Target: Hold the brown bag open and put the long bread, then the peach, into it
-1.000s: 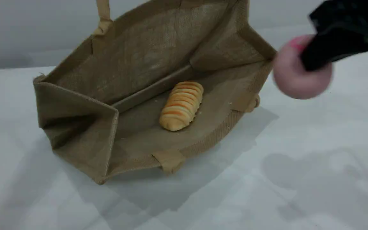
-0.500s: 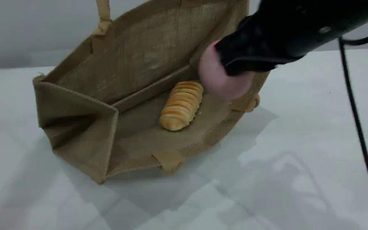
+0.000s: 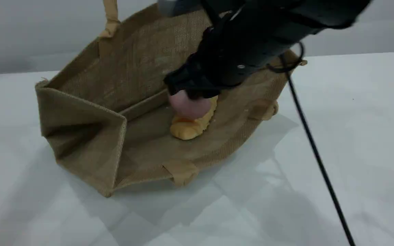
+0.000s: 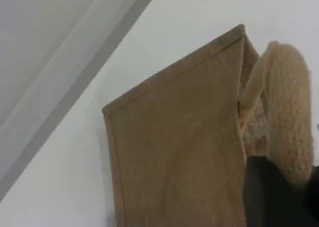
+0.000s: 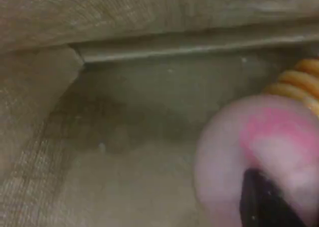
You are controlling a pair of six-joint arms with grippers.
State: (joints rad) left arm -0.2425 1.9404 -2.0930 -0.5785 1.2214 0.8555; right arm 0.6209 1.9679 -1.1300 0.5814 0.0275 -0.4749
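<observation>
**Inside the bag's mouth: peach arriving beside the bread**

Inside the brown bag [image 3: 121,102], which is lying on its side on the white tabletop [image 3: 354,136] with its mouth gaping toward the camera, the right gripper [image 3: 188,89] is clamping the peach [image 3: 188,104] from above. The peach is hanging over, or perhaps touching, the far end of the long bread [image 3: 188,128], already lying on the bag's lower wall. Seen from the right wrist, the peach [image 5: 259,152] is filling the lower right, with the bread's ridges [image 5: 299,82] just behind.

Up at the bag's raised side, the left gripper [image 4: 279,192] is pinching shut on a thick beige handle [image 4: 286,107], keeping the mouth open.

The peach is looking smooth, round and probably light, so it may roll once freed; gripping across its widest middle seems safest. The bread is appearing soft and squashable.
</observation>
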